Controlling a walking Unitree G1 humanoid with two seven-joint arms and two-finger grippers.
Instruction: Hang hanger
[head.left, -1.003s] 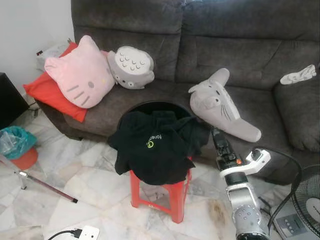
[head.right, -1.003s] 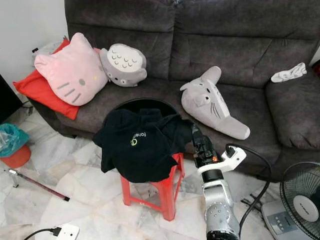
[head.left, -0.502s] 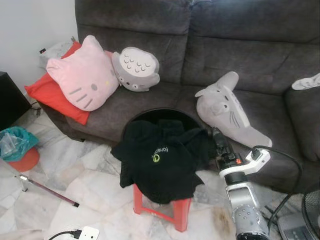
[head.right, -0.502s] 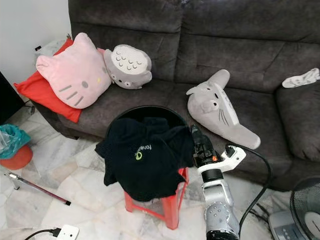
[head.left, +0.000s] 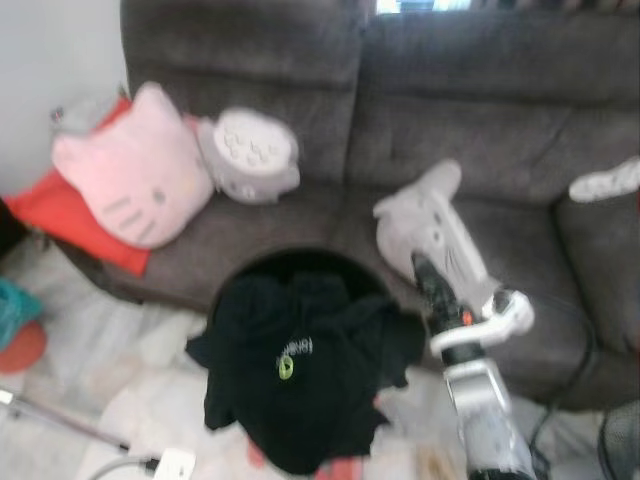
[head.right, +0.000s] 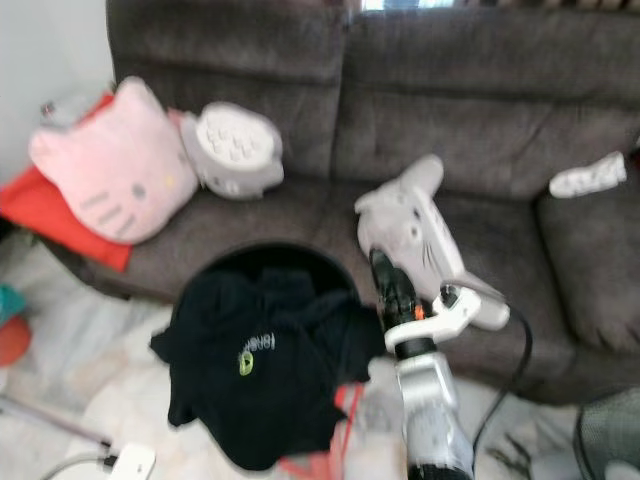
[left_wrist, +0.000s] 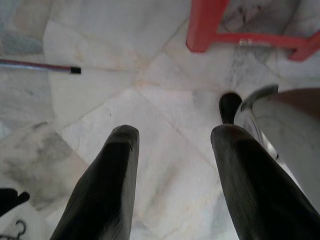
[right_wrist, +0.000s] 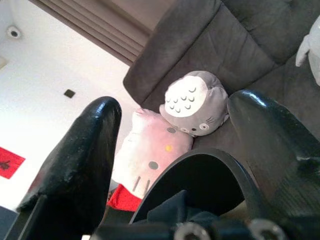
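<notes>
right gripper (right_wrist: 175, 165) gapes beside black shirt; head views blurred.

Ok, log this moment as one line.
right gripper: open, raised beside black shirt | left gripper: open, over floor | hanger: not identifiable

Home living room. Dark grey fabric sofa (head.left: 450, 90) against a white wall, with a pink cat-face cushion (head.left: 130, 180), a red pillow (head.left: 60, 205), a round grey plush (head.left: 250, 155) and a long grey plush (head.left: 435, 225) on it. Marble tile floor (left_wrist: 165, 140) with a red plastic stool (left_wrist: 250, 25), black garment (head.left: 300, 370) piled on it.
</notes>
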